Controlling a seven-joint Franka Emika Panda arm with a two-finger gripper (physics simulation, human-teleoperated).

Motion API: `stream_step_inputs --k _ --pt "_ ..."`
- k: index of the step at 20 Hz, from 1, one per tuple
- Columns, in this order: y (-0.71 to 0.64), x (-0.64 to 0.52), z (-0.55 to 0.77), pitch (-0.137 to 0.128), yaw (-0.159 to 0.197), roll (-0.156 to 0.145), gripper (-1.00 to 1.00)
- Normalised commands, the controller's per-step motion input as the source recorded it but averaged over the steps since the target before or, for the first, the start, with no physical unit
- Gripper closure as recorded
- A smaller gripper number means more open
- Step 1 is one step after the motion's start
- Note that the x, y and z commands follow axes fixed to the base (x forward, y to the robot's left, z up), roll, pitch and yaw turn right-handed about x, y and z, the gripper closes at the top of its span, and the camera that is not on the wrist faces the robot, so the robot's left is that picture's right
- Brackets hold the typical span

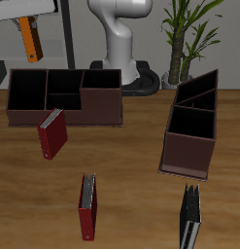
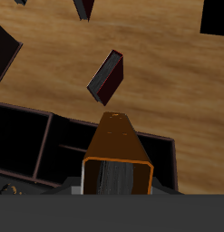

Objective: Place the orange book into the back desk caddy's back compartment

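One orange book [image 1: 30, 40] hangs clamped in the gripper [image 1: 24, 27], high above the table's back corner and the end of the back desk caddy [image 1: 63, 97]; in the wrist view the book [image 2: 117, 149] hangs over the caddy's black cells [image 2: 32, 140]. A dark-red book [image 1: 52, 133] stands just before the caddy's front wall. Another red book [image 1: 86, 207] and a black book [image 1: 189, 219] stand near the tabletop's front edge, with a second caddy [image 1: 192, 126] farther back

A wood-grain counter [image 1: 131, 156] stands before a pale wall, with a potted plant [image 1: 189, 34] at the rear.
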Motion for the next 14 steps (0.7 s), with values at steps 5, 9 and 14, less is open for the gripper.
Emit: stream_step_inputs --k 5,9,14 --pt "0.04 -0.06 0.20 0.012 0.244 0.004 1.00" --pt "-0.06 -0.08 0.18 -0.047 0.219 -0.004 1.00" --pt "-0.06 -0.07 0.05 -0.046 0.259 -0.010 1.00"
